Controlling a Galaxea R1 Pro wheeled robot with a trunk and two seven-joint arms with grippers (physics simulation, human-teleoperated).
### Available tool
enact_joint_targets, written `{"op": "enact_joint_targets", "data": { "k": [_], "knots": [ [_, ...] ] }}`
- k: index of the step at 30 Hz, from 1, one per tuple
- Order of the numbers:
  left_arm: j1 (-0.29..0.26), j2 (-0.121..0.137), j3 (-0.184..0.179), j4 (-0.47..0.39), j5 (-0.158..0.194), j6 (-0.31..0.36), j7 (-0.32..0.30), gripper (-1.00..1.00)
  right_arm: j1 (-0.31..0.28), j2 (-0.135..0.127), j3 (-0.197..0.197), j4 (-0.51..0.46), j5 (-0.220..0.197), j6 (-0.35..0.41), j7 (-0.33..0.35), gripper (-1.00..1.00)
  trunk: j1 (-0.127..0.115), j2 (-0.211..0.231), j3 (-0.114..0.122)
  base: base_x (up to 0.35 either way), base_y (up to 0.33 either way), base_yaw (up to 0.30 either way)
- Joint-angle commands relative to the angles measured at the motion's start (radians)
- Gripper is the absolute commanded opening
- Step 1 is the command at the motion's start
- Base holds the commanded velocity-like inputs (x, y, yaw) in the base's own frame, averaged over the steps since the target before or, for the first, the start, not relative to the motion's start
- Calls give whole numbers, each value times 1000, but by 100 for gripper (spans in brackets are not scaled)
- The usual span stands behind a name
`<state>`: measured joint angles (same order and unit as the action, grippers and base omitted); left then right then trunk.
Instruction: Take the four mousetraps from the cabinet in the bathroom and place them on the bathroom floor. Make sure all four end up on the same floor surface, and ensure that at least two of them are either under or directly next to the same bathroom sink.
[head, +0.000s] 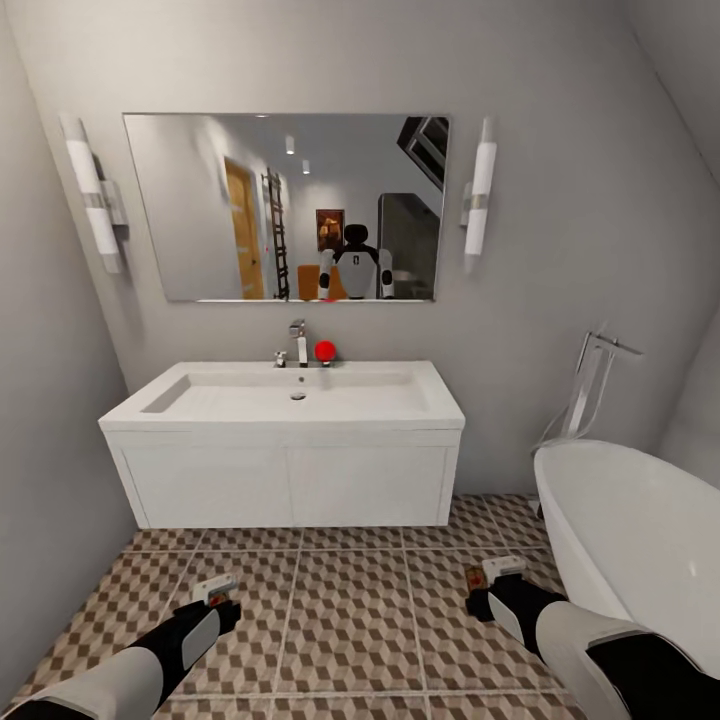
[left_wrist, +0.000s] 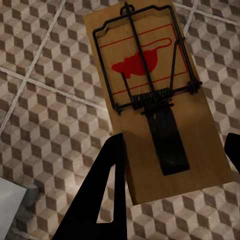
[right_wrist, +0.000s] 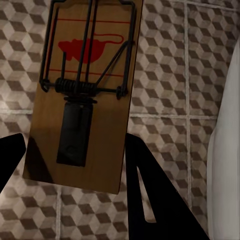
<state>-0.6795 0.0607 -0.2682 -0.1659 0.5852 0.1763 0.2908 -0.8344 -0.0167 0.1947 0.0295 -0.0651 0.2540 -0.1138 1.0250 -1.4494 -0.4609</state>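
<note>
Two mousetraps in transit, none seen laid yet: one mousetrap (left_wrist: 155, 100) clamped in the left gripper (head: 216, 592), another (right_wrist: 82, 95) clamped in the right gripper (head: 490, 578), both held above the bathroom floor (head: 350, 600) before the bathroom sink (head: 290, 400).
</note>
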Motion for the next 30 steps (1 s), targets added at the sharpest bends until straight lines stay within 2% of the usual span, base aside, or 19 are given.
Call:
{"op": "enact_joint_targets", "data": {
  "k": [1, 20, 30],
  "knots": [
    [0, 0, -8, -4, 6, 6, 7, -100, -1, 0, 8, 1, -7, 1, -3, -100, 0, -1, -1, 8, 0, 0],
    [0, -16, -6, -4, 10, 5, 9, -100, -1, 0, 9, 1, -7, 2, -5, -100, 0, -1, -1, 1, 0, 0],
    [0, -18, -6, -3, 8, 5, 8, -100, -2, -1, 9, 1, -7, 4, -4, -100, 38, -71, -32, 0, 0, 0]
  ]
}}
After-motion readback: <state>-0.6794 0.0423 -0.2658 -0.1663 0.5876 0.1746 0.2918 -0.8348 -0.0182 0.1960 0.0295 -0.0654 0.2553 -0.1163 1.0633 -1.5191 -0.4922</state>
